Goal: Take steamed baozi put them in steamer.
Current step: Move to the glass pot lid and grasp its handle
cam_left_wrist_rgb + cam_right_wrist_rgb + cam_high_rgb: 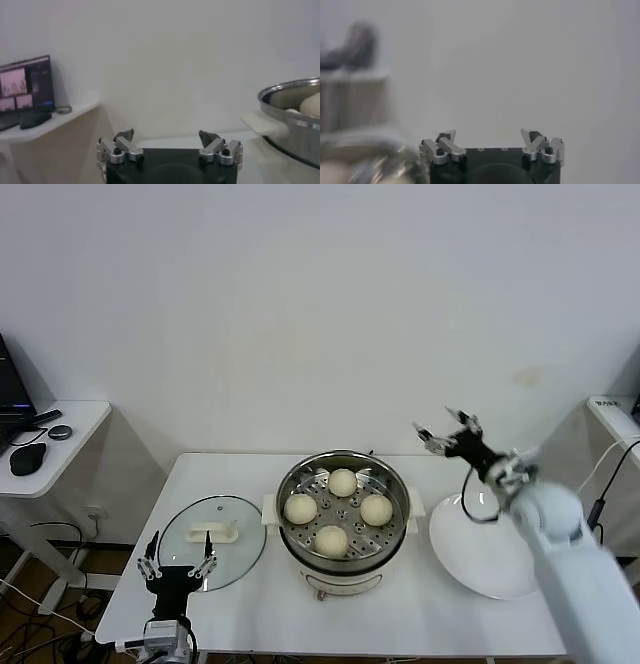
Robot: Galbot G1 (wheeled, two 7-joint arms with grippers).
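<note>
Head view: right gripper [447, 427] raised, splayed empty; four baozi [341, 482] in steamer [343, 536] below-left; left gripper [177, 558] open, idle.

Bright even light, soft shadows, right wrist view motion-blurred

White right arm [575, 549], black cable; end effectors [170, 147] black-bodied, silver knuckles, dark fingertips

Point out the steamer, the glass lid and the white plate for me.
steamer [390, 482]: head view, on its steel rim at the robot's right.
glass lid [243, 536]: head view, on bare glass beside the handle.
white plate [480, 569]: head view, on its bare centre.
</note>
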